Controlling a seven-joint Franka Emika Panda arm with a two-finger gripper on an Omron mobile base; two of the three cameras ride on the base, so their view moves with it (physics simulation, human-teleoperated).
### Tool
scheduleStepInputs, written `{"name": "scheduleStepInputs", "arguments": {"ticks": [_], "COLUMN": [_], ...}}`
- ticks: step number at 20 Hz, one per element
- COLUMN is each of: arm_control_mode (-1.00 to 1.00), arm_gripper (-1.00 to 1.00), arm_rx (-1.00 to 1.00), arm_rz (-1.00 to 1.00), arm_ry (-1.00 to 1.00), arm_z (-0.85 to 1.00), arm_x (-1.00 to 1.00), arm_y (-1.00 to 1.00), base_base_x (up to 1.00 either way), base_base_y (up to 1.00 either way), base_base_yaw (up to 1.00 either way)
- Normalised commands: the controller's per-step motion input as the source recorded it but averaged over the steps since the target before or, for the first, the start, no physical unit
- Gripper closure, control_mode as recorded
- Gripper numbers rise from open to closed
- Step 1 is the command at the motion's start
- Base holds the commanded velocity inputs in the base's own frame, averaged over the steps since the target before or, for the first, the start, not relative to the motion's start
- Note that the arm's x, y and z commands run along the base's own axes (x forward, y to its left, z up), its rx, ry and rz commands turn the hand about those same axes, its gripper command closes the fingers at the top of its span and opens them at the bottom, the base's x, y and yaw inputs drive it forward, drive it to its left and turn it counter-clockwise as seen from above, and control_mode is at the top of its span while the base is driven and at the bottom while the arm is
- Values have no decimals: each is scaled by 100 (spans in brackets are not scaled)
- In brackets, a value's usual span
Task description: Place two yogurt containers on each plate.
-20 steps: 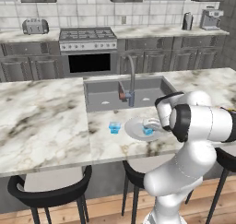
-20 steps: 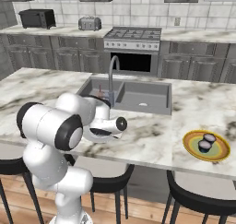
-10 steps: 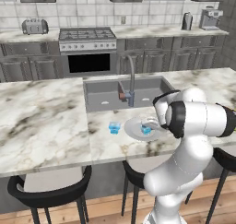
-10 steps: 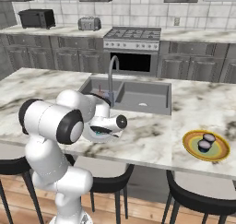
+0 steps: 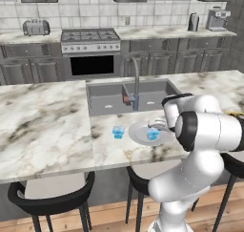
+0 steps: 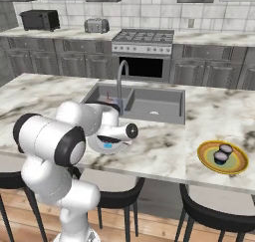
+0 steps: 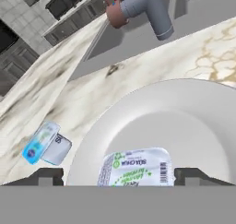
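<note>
A grey-white plate (image 5: 138, 134) (image 7: 184, 121) lies on the marble counter in front of the sink. One light blue yogurt container (image 5: 152, 135) (image 7: 136, 167) stands on it. My gripper (image 5: 156, 126) (image 7: 119, 178) hovers right over that cup, open, with a gap between the cup and each fingertip (image 7: 48, 177). The second light blue yogurt container (image 5: 117, 131) (image 7: 46, 144) rests on the counter just left of the plate. Far to the right, the orange-yellow plate (image 6: 234, 165) carries two dark yogurt containers (image 6: 225, 149) (image 6: 220, 158).
The sink basin (image 5: 112, 96) and its tall faucet (image 5: 136, 83) (image 7: 150, 6) stand directly behind the grey-white plate. Black stools (image 5: 50, 197) line the counter's front edge. Stove and cabinets run along the back wall.
The jaws have spread wide and let go of the light blue cup, which now stands on the grey-white plate. The arm has hardly shifted.
</note>
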Motion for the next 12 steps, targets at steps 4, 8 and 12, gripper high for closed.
{"name": "scheduleStepInputs", "arguments": {"ticks": [4,8,12], "arm_control_mode": [-100,-100,-100], "arm_gripper": [-100,-100,-100], "arm_rx": [-2,-10,-13], "arm_rz": [-1,0,0], "arm_ry": [-11,4,26], "arm_z": [56,97,100], "arm_x": [-14,-3,-12], "arm_y": [1,18,18], "base_base_x": [0,0,0], "base_base_y": [0,0,0], "base_base_yaw": [0,0,0]}}
